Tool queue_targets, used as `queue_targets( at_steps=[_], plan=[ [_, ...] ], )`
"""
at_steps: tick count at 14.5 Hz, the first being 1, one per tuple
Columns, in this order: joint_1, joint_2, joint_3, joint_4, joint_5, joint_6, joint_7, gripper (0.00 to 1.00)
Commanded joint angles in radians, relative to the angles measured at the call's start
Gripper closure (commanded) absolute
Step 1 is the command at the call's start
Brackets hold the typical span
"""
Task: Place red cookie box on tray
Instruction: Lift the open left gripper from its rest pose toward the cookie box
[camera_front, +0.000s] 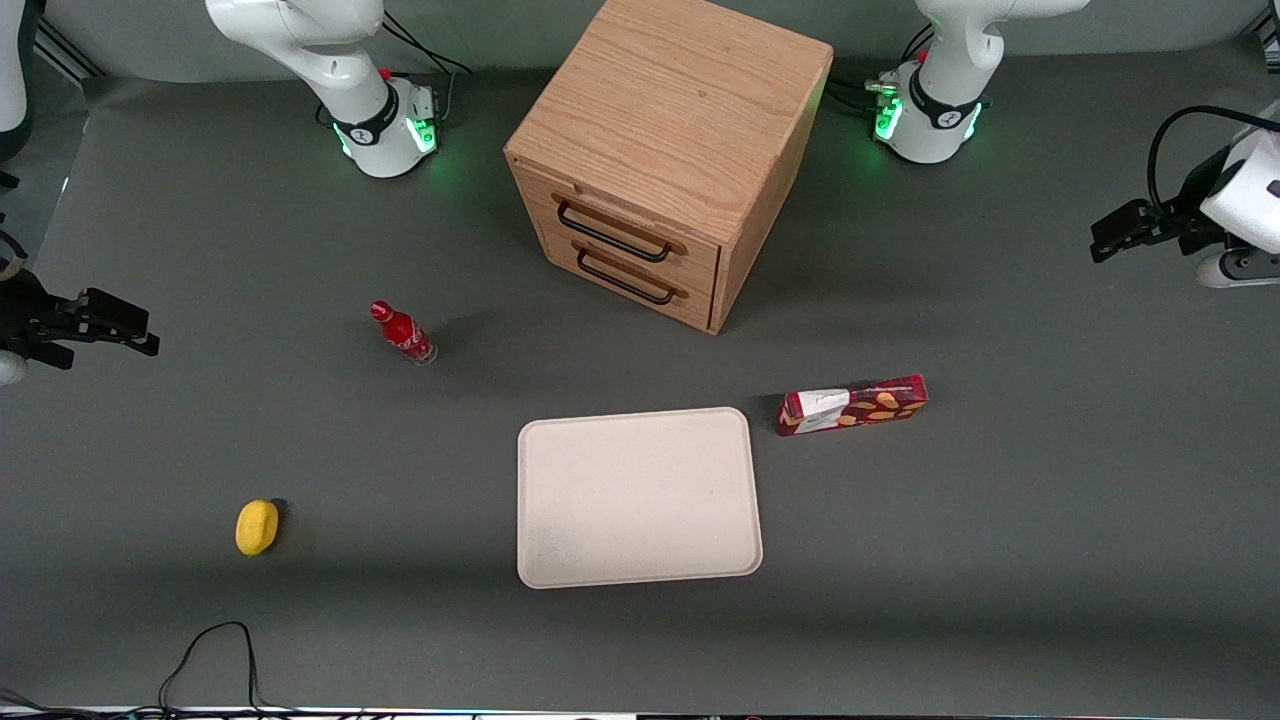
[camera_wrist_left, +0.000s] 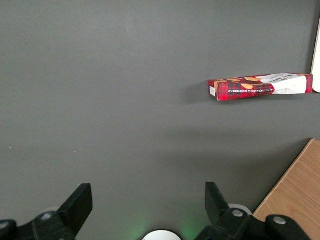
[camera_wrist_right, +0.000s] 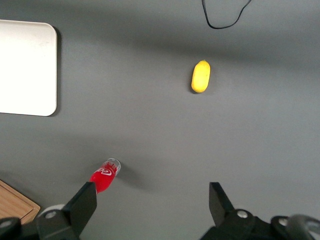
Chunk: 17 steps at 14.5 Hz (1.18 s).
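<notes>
On the grey counter (camera_front: 1000, 560), just beside the tray (camera_front: 640, 575) and toward the working arm's end — found the red cookie box (camera_front: 852, 405) lying flat on its long side, a little apart from the tray's rim, a bit farther from the front camera than the tray's middle. Seen again from the left wrist as a long carton (camera_wrist_left: 260, 87) with its printed side up, nothing on or against it. Judged handy for a grasp across the narrow width, since the long faces lay exposed.

Held the tool (camera_front: 1130, 232) high and well apart from the box, out at the working arm's end of the counter; fingers (camera_wrist_left: 80, 202) spread wide in the wrist view, gripping nothing. Task judged not yet begun — tray bare, box untouched.

Noted round about: a wooden drawer cabinet (camera_front: 660, 150) farther from the camera than box and tray, its corner (camera_wrist_left: 295, 195) close to the tool in the wrist view; a small red bottle (camera_front: 402, 333) and a yellow lemon-like thing (camera_front: 257, 526) toward the parked arm's end. Saw nothing between tool and box, nor between box and tray. Judged the cabinet the only thing to mind on the way down.
</notes>
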<state>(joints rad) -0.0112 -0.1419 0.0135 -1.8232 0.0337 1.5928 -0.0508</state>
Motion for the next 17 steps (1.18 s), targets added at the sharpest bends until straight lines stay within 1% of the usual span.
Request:
queue_targets(
  at_steps=[1, 4, 8, 11, 14, 15, 17],
  plan=[
    [-0.027, 0.019, -0.006, 0.045, 0.018, -0.036, -0.017, 0.0],
    [-0.018, 0.03, -0.009, 0.05, 0.017, -0.039, -0.018, 0.0],
    [-0.033, 0.047, -0.021, 0.09, 0.018, -0.114, -0.02, 0.0],
    [-0.038, 0.056, -0.033, 0.116, 0.015, -0.119, -0.021, 0.0],
    [-0.041, 0.068, -0.092, 0.146, 0.015, -0.197, -0.029, 0.0],
    [-0.046, 0.067, -0.102, 0.147, 0.003, -0.22, -0.021, 0.0],
    [-0.091, 0.065, -0.159, 0.147, -0.002, -0.231, -0.027, 0.0]
  ],
)
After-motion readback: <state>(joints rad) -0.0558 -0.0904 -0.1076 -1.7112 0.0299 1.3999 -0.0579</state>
